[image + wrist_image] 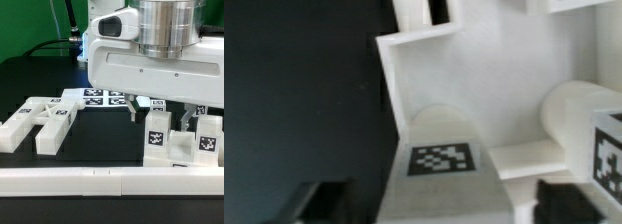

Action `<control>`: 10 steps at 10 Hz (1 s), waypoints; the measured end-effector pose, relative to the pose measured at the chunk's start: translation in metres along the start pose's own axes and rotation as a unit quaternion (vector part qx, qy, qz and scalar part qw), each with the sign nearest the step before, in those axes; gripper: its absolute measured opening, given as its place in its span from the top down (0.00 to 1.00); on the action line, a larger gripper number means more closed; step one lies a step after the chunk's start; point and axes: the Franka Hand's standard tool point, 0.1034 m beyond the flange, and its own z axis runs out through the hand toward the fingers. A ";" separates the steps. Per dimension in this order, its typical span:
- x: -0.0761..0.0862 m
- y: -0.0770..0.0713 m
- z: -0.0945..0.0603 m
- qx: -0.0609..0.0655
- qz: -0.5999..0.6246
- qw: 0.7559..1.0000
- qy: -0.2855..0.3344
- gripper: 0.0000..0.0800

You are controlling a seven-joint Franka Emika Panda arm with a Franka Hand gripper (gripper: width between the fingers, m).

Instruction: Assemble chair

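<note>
As the tool (159,113) gapes, the chair part (163,145) lies just beneath.

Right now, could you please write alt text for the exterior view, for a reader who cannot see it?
An open gripper hangs over an upright tagged chair part on the exterior view's right. Other white parts lie on the black table at its left, behind a long white rail.
</note>
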 end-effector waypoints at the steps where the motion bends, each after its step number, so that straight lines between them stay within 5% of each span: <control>1: -0.002 -0.001 -0.006 0.002 -0.014 1.000 0.003 0.23; 4: -0.018 0.009 -0.010 0.006 -0.036 0.999 0.009 0.19; 8: -0.018 0.009 -0.008 0.006 -0.039 0.999 0.010 0.19; 10: -0.023 0.018 0.007 0.007 -0.060 0.998 0.022 0.19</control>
